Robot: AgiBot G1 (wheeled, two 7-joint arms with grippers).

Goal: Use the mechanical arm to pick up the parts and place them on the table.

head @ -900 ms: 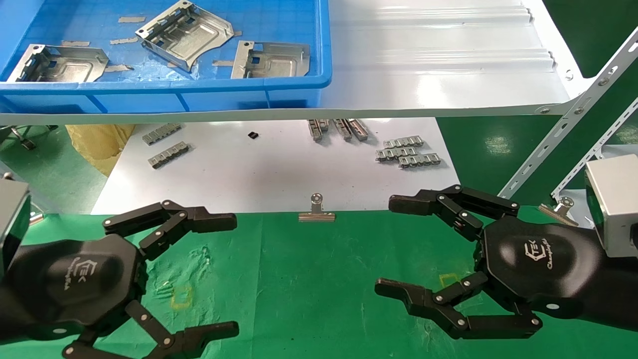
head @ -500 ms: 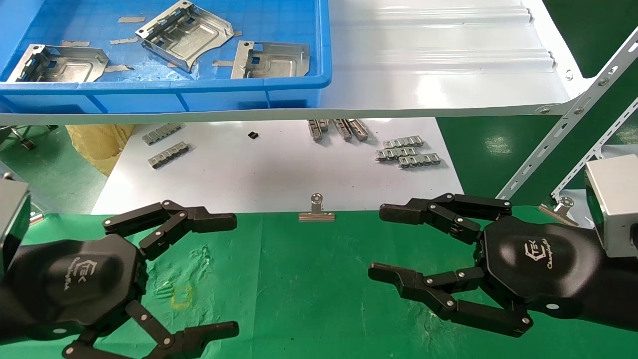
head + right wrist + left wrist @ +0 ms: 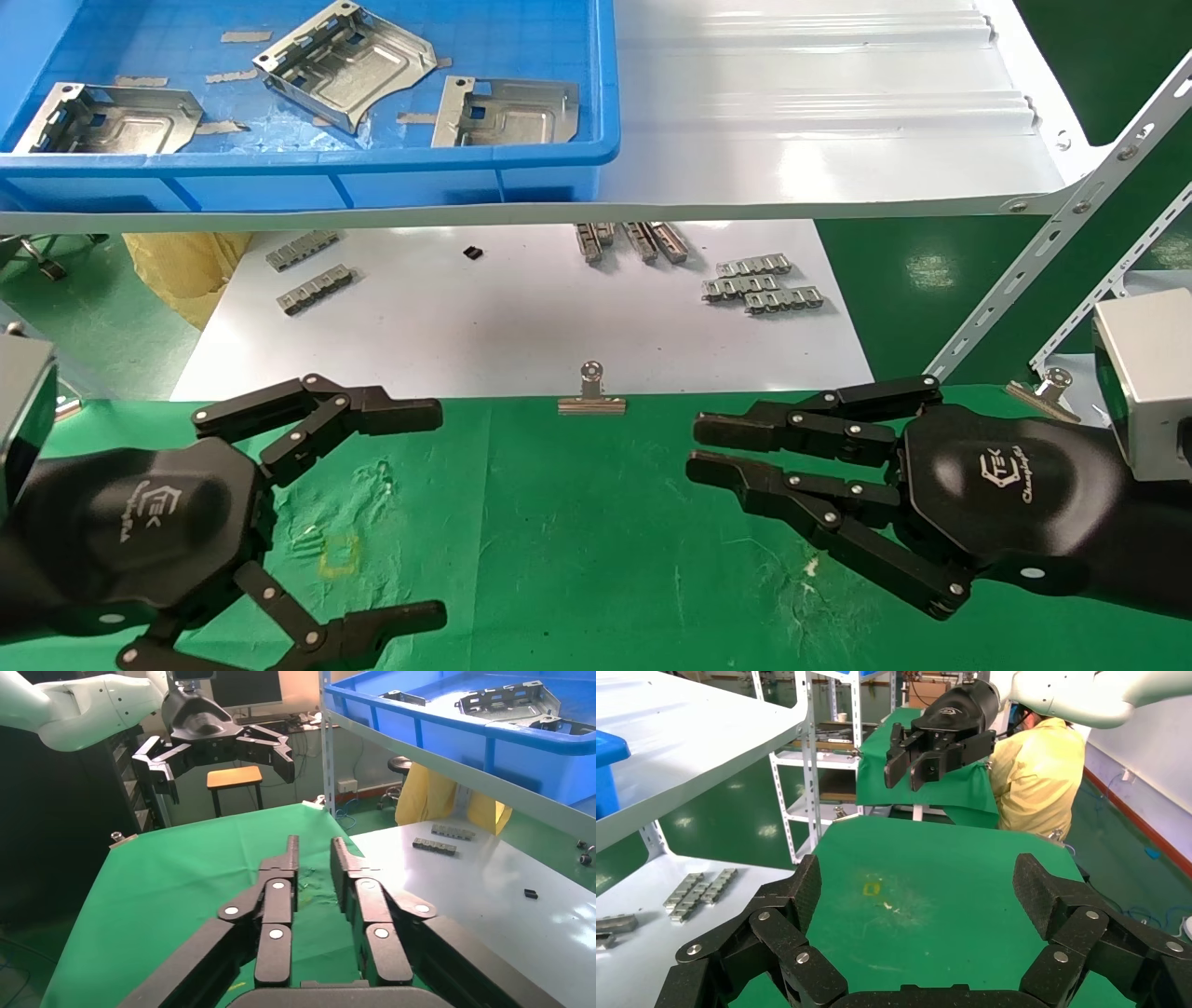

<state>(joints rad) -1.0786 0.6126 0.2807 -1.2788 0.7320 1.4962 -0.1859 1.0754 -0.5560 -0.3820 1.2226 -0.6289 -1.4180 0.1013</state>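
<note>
Three silver stamped parts (image 3: 349, 65) (image 3: 507, 112) (image 3: 107, 119) lie in the blue bin (image 3: 372, 163) on the upper shelf; the right wrist view shows them too (image 3: 506, 699). Both black grippers hover well above the green table (image 3: 577, 522). My left gripper (image 3: 438, 513) (image 3: 919, 888) is wide open and empty at the near left. My right gripper (image 3: 692, 447) (image 3: 313, 850) is at the right, fingers drawn together to a narrow gap, holding nothing. Neither touches a part.
A white sheet (image 3: 521, 317) behind the cloth carries small grey ridged strips (image 3: 764, 284) (image 3: 312, 270). A binder clip (image 3: 591, 396) holds the cloth's far edge. The white shelf (image 3: 819, 130) overhangs, with a slotted upright (image 3: 1052, 242) at right. A person in yellow (image 3: 1035, 776) stands beyond.
My right gripper's fingers have closed from wide open to nearly touching, on nothing. The left gripper and the parts have not moved.
</note>
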